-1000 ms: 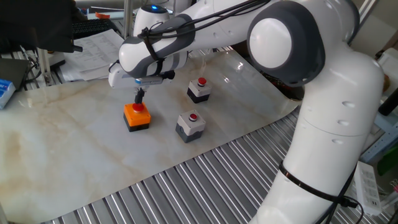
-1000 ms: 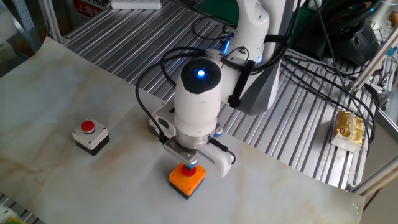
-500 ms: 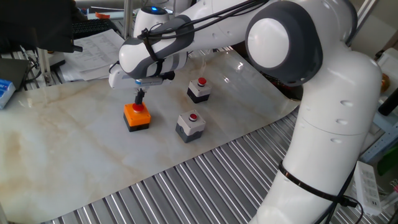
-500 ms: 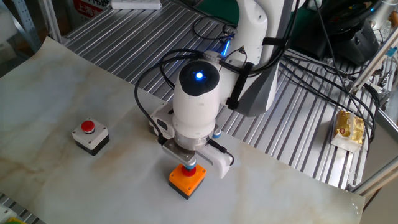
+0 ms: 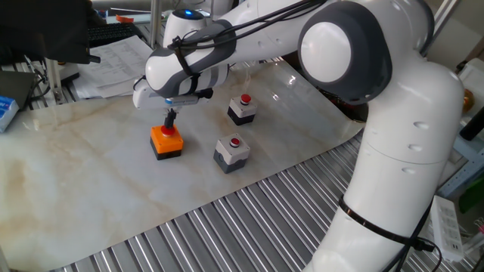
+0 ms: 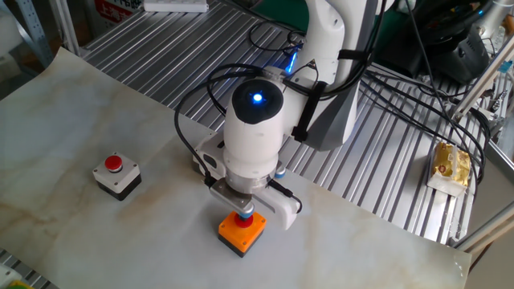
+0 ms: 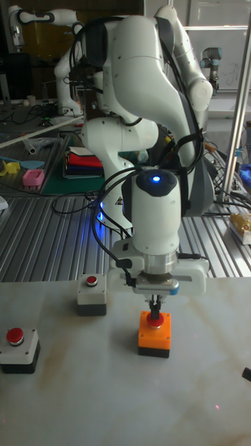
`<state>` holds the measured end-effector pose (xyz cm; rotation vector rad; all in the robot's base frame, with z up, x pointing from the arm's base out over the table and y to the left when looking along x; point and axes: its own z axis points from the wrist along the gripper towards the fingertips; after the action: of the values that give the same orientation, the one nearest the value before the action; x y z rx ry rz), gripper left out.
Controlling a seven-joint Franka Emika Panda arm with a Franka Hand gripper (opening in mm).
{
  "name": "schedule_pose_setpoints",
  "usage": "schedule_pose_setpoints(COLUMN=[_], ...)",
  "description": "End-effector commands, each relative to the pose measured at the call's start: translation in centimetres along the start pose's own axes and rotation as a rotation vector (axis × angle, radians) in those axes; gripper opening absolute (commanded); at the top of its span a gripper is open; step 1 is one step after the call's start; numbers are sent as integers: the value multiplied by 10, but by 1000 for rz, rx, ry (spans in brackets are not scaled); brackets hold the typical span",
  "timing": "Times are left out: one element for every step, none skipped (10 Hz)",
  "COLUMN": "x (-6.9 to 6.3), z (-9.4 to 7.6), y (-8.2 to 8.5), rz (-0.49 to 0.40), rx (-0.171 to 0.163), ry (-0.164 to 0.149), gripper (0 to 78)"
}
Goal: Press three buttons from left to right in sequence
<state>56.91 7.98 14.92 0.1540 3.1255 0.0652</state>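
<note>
The orange button box [image 5: 166, 142] on its black base stands furthest left in one fixed view, with the grey box [image 5: 231, 153] to its right and the white-topped box [image 5: 242, 110] behind that. My gripper [image 5: 171, 122] points straight down, fingertips shut together and resting on the orange box's red button. The tall fixed view shows the same contact: gripper [image 7: 155, 307] on the orange box [image 7: 154, 335], the grey box [image 7: 91, 294] and white-topped box [image 7: 19, 347] off to the left. In the other fixed view the arm hides the grey box; the orange box [image 6: 241, 231] and white-topped box [image 6: 117, 176] show.
The boxes stand on a pale marble-patterned sheet [image 5: 83, 181] laid over a ribbed metal table [image 5: 227, 234]. Papers [image 5: 113, 60] and a blue box [image 5: 4, 112] lie at the back left. Cables [image 6: 418, 88] and a yellow packet [image 6: 450, 164] sit beside the arm's base.
</note>
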Motion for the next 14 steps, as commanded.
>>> schedule_pose_setpoints(x=[-1,-1,-1,-1,-1,-1,0,0,1,1,1,1,1,1], z=[-1,0,0,2,2,2,2,3,3,4,6,7,9,10], y=[0,0,0,1,1,1,1,1,1,1,1,1,2,2], rz=[2,2,2,3,3,3,3,4,5,6,6,6,6,7], rx=[-1,-1,-1,-1,-1,-1,-1,-1,-1,-1,-1,-1,-1,-1], ry=[-3,-3,-3,-6,-6,-7,-7,-7,-8,-9,-10,-11,-13,-14], gripper=[12,12,12,12,12,12,12,12,12,12,12,12,12,12])
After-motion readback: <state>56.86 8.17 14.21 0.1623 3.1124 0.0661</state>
